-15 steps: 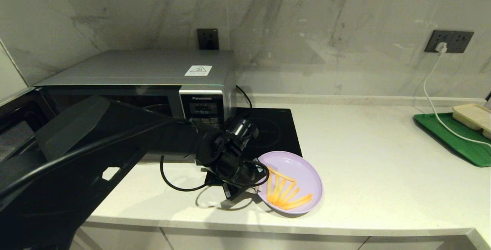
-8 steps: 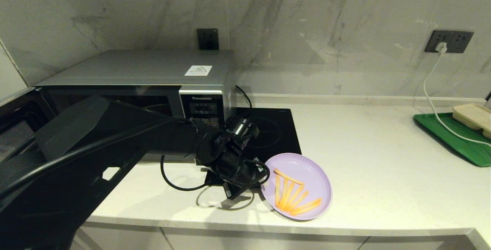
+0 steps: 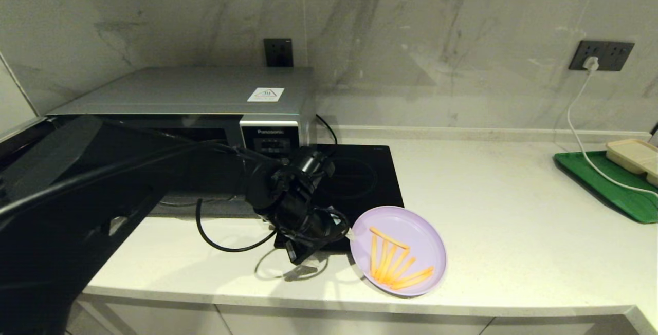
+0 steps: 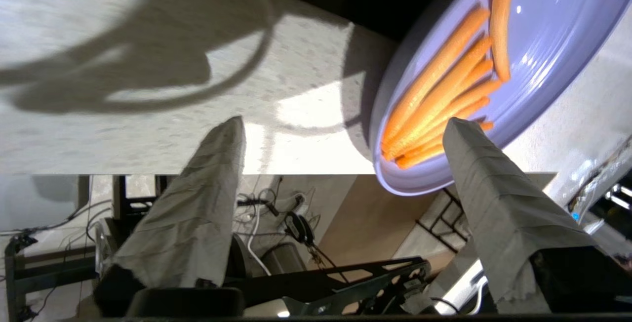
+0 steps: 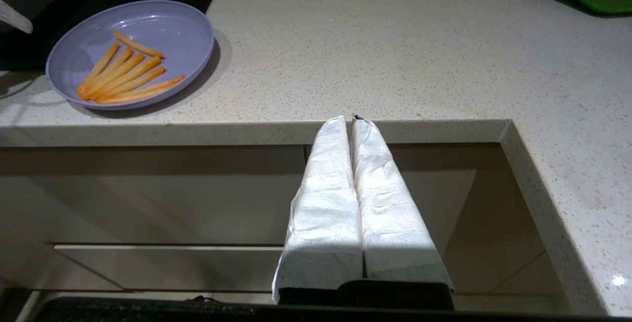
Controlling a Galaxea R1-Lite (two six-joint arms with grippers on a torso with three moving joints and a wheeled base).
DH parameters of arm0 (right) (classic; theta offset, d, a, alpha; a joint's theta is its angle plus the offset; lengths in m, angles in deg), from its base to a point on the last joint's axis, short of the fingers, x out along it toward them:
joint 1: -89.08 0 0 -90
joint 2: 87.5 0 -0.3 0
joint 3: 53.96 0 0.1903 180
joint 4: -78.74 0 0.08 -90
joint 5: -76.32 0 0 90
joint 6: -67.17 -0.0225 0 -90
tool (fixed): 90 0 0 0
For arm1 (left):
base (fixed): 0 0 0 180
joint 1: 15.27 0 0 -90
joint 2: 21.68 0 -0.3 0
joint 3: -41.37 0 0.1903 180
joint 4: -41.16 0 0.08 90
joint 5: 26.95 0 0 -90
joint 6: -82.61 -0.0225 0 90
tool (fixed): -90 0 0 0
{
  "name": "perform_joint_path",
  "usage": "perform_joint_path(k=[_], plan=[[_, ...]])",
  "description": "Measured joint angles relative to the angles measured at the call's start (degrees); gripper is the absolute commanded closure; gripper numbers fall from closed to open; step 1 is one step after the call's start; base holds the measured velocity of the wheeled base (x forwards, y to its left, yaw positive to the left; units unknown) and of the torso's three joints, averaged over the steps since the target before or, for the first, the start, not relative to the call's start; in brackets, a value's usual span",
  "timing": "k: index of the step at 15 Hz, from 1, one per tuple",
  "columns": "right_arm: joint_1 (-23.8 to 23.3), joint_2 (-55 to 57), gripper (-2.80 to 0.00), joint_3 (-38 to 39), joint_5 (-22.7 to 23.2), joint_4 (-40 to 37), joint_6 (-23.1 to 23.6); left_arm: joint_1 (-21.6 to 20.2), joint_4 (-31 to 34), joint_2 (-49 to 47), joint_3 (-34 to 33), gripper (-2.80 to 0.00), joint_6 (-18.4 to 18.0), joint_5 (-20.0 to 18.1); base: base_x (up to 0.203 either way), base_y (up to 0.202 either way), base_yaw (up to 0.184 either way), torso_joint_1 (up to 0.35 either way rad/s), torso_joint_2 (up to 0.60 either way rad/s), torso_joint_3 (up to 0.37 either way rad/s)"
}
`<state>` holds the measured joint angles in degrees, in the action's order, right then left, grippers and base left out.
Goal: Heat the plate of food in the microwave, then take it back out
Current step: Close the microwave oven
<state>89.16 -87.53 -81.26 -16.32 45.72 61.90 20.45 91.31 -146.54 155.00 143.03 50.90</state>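
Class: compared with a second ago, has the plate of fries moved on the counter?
Yes. The plate of fries slid rightward, away from the microwave, along the counter's front edge.

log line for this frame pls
left gripper: open, beside plate of food | plate: on counter, near edge | microwave: door open | right gripper: shut, parked

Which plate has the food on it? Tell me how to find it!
Find the big silver microwave on the counter. Beside it lies a flat black cooktop; at its front corner sits the plate. It is round, purple, and holds orange fries.
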Motion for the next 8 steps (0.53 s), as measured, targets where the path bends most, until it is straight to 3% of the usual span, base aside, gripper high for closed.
perform_joint_path(k=[4, 8], plan=[[-0.02, 0.0, 0.0, -0.09, 0.06, 0.01, 0.0, -0.17, 0.5, 6.5, -5.23, -2.8, -0.74, 0.36, 0.0, 0.0, 0.0, 0.0, 0.0, 0.0], [0.0, 0.0, 0.0, -0.11, 0.02, 0.04, 0.01, 0.38, 0.47, 15.61, -14.77, -2.8, -1.5, 0.58, 0.0, 0.0, 0.0, 0.0, 0.0, 0.0]])
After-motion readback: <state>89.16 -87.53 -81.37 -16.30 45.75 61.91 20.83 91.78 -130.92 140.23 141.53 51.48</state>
